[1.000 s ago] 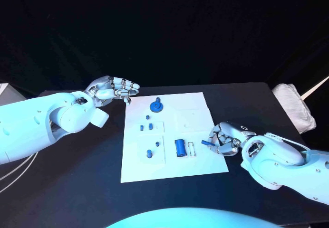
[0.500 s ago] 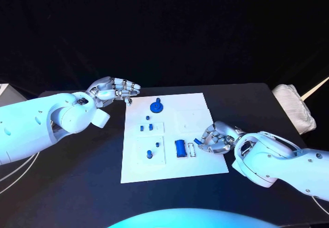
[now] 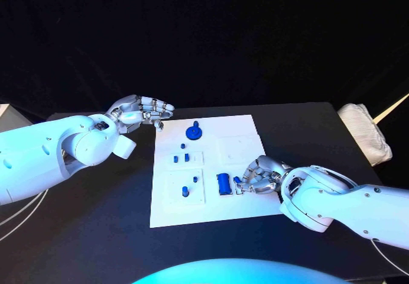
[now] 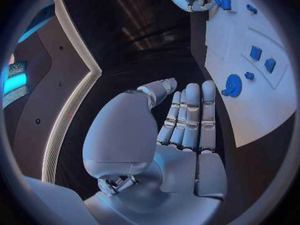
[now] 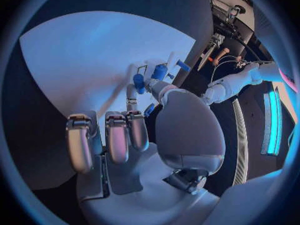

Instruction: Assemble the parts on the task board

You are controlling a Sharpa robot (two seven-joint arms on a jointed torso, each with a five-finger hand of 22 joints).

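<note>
Glossy white rounded arms [image 3: 51, 154] with segmented silver hands [image 3: 140, 110]

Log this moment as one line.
left robot hand: idle, off board | right robot hand: over board beside long blue part | grasp: cannot tell

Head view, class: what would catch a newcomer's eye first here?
The white task board in the middle of the black table, dotted with small blue parts. The right hand hovers at the board's right edge beside a blue block; the left hand hovers off its far-left corner.
</note>
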